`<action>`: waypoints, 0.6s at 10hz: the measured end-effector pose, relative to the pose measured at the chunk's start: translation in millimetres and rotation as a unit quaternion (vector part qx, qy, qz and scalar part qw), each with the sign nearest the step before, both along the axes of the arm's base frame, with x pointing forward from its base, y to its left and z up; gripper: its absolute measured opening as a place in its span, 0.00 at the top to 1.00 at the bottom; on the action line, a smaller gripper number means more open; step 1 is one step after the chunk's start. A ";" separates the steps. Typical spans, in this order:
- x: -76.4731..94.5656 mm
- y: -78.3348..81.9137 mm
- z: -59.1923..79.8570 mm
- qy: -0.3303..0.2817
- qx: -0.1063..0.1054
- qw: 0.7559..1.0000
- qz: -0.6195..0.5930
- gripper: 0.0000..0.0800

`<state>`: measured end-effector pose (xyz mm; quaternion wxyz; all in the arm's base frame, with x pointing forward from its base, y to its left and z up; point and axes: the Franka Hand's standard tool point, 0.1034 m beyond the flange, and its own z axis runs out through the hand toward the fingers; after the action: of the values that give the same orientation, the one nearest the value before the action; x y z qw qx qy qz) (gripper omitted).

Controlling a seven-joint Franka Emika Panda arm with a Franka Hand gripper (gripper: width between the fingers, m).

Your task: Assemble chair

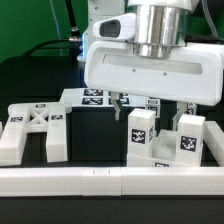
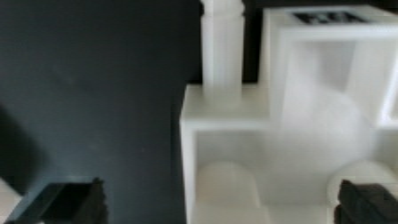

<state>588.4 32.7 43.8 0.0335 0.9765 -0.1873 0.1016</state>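
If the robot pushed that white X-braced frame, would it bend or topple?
The X-braced frame looks thick and chunky, so it is probably stiff. It sits low and broad, so it would likely slide, not tip. Its flat sides suggest no rolling.

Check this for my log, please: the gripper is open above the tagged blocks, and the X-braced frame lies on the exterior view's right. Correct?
Not quite. The X-braced frame lies on the exterior view's left, as the exterior view shows. The rest is right: the gripper is open above the tagged blocks.
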 end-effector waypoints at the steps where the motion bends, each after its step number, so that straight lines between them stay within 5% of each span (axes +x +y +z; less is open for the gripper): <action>1: -2.4 1.4 -8.2 0.002 -0.004 1.000 0.003 0.19; 6: -8.6 -2.8 -27.1 0.013 -0.012 1.000 0.005 0.19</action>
<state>579.8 30.0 16.7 0.0474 0.9780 -0.1810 0.0918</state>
